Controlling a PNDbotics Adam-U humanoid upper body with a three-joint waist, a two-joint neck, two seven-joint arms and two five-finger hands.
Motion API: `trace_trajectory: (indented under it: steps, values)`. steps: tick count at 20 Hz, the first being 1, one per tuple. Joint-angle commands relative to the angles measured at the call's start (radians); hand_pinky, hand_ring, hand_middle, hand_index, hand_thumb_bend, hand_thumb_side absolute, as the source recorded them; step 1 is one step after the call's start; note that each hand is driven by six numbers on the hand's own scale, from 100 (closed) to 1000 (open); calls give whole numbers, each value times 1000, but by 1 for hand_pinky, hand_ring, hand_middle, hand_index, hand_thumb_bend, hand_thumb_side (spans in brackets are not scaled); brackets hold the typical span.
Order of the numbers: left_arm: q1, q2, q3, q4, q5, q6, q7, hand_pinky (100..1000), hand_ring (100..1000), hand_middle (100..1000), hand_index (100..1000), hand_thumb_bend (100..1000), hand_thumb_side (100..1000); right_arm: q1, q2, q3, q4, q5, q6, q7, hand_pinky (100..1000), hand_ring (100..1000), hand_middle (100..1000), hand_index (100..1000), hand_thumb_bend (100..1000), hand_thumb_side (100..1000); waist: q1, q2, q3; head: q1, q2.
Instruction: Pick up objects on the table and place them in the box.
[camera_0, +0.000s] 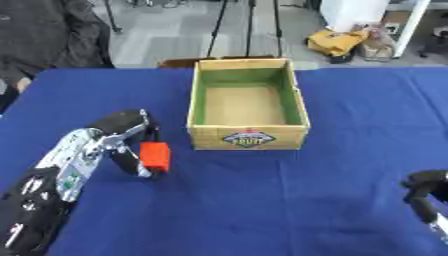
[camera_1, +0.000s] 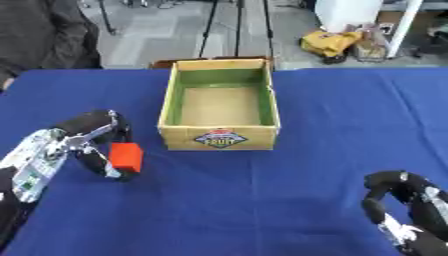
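On the left side of the blue cloth-covered table (camera_0: 350, 200), your left hand (camera_0: 131, 137) has its black fingers and thumb curled round a small orange-red rectangular block (camera_0: 157, 156), pinching it between them. The block looks about as wide as it is tall, and it sits low against the cloth; you cannot tell from either view whether its bottom edge touches the table or hangs just above it. Your left forearm, silver and black, runs in from the lower left corner up to that hand.

Just to the right of the held block, apart from it, stands the open wooden box (camera_0: 248, 136) with green-painted inner walls and a plain tan floor. A printed label with a coloured emblem marks the middle of its near wall; its large word reads "FRUIT". The box sits square to you near the table's centre, its far wall close to the far edge of the cloth.

Your right hand (camera_1: 389, 200) shows at the lower right corner, well apart from both box and block. Its dark fingers are bent over in a hook and hold nothing.

Beyond the table's far left corner a person in dark clothing shows partly, touching none of the objects.
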Motion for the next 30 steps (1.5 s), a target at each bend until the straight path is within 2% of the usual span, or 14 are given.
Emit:
trace_trajectory:
  steps: [1,6,11,18,23,30]
  values:
    - [0,7,-10,11,-4,-7,-1,201,188,100,218,817,120,-7,-21,-6,-13,-5,-2,3,755,504,411,694,460,454,-1,-12,-1,1,-3]
    - [-6,27,-3,-19,31,-37,-69,193,172,100,191,826,177,-6,-22,-8,-13,-6,-3,3,755,504,411,693,461,453,0,-14,-2,-2,-4]
    - [-40,84,11,-124,115,-62,-161,198,167,100,185,829,211,-1,-23,-9,-10,-4,-2,2,755,504,411,694,462,453,5,-18,0,-10,-4]
    - [-114,126,21,-204,240,-32,-190,198,166,100,182,828,206,-2,-23,-10,-8,-4,-1,1,755,504,411,694,463,452,8,-20,-4,-17,-13]
    - [-201,98,21,-154,250,-9,-167,200,165,100,180,826,199,-7,-21,-8,-10,-6,-2,4,755,504,411,694,464,453,6,-14,-15,-14,-26]
    - [-325,34,34,-1,157,12,-67,201,164,100,183,828,202,-20,-20,0,-11,-6,-1,10,755,504,411,694,466,455,11,-2,-43,2,-39]
